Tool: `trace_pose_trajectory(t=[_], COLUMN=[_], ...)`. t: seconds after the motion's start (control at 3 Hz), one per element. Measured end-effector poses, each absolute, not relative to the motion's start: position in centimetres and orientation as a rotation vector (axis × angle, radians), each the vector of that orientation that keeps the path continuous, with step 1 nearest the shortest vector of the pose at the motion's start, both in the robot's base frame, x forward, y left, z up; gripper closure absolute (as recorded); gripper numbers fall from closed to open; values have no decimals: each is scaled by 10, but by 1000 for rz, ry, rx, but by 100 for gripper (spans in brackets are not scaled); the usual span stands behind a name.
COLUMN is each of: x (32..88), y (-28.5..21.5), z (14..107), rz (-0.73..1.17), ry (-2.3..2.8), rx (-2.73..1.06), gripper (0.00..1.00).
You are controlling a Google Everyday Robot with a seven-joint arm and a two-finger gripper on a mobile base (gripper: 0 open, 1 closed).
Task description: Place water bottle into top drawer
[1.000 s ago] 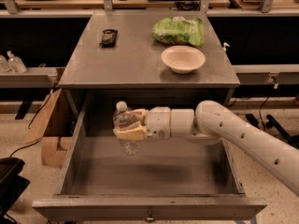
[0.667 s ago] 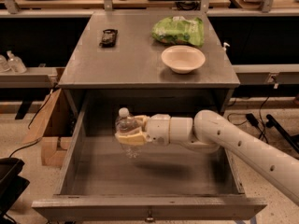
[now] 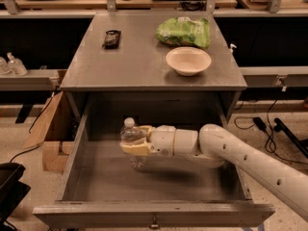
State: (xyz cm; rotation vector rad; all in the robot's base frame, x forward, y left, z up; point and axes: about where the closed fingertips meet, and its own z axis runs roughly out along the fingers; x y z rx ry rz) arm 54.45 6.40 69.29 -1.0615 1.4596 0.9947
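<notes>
- Camera view looks down on 1 grey table [image 3: 139,57] with its top drawer [image 3: 154,213] pulled open toward the bottom of the frame; 1 small knob [image 3: 154,224] sits on the front panel.
- 1 water bottle [image 3: 130,133] is inside the drawer's space, left of centre. It stands about upright, long axis vertical, white cap up and base toward the drawer floor.
- Whether the base touches the floor cannot be told.
- 1 gripper [image 3: 136,142] reaches in from the right on a white arm [image 3: 250,162], its 2 fingers [image 3: 139,149] clamped around the bottle's middle.
- On the tabletop: 1 pale bowl [image 3: 188,60] at the right, 1 green bag [image 3: 184,32] just behind it, 1 small black object [image 3: 111,38] at the upper left.
- 2 clear pump bottles [image 3: 17,65] stand on a shelf at the left edge.
- 1 cardboard box [image 3: 50,129] sits on the floor left of the drawer.
</notes>
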Motion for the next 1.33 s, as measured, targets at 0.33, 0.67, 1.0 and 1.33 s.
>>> trace_pose_trajectory(t=[0.33,0.67,1.0,1.33], x=[544,543,543,542], y=[66,68,70,72], z=[693,694,694,694], rz=[997,1000,1003,1006], ry=[1458,1456,1453,1451], rx=[-1064,-1067,-1069,-1072], gripper=[64,40,17,0])
